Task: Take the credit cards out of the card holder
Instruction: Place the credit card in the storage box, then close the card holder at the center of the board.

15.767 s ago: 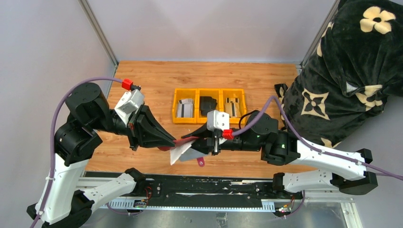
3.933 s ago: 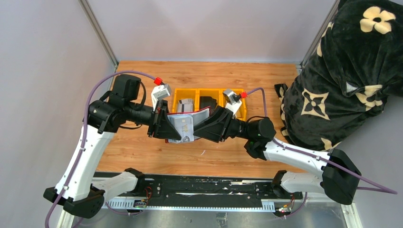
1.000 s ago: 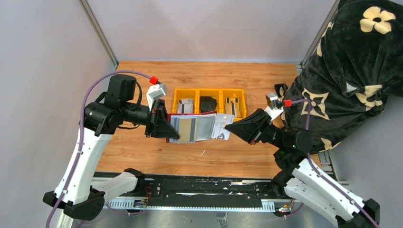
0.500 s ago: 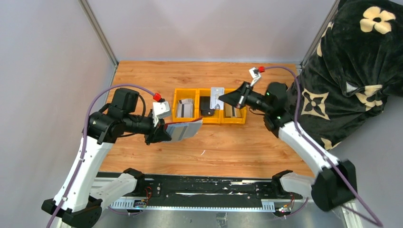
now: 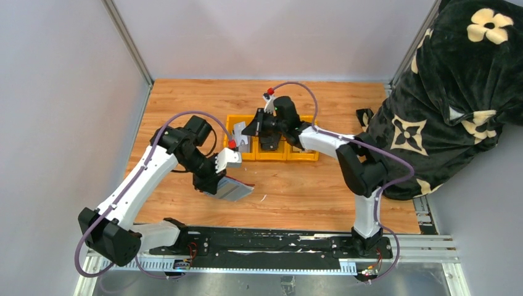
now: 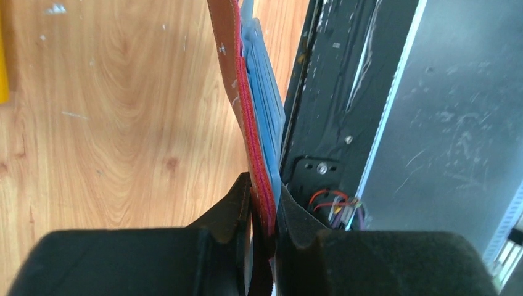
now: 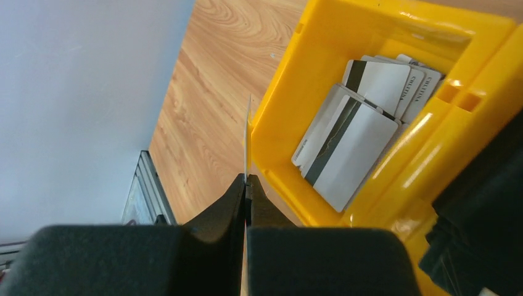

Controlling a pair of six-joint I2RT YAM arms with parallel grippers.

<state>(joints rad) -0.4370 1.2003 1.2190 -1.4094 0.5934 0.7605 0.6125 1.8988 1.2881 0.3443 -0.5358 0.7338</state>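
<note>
The flat dark-red leather card holder (image 6: pixel 245 86), red-stitched and lined in blue-grey, shows edge-on; it is pinched between the fingers of the left gripper (image 6: pixel 262 188), which are closed down on its lower end, and it juts straight out from them above the wooden plank table (image 6: pixel 111 111); in the top view it hangs low over the boards toward the table's front edge. One thin pale plastic credit card (image 7: pixel 247 132) stands edge-on, clamped in the tightly closed right gripper (image 7: pixel 245 180); its free end sits at the rim of the yellow plastic three-compartment bin (image 7: pixel 395 28); beyond and to the right of those fingertips, several grey-white credit cards (image 7: pixel 354 145) with dark stripes lie stacked in the end compartment; a black wallet-like object (image 7: pixel 481 203) fills the next compartment over.
</note>
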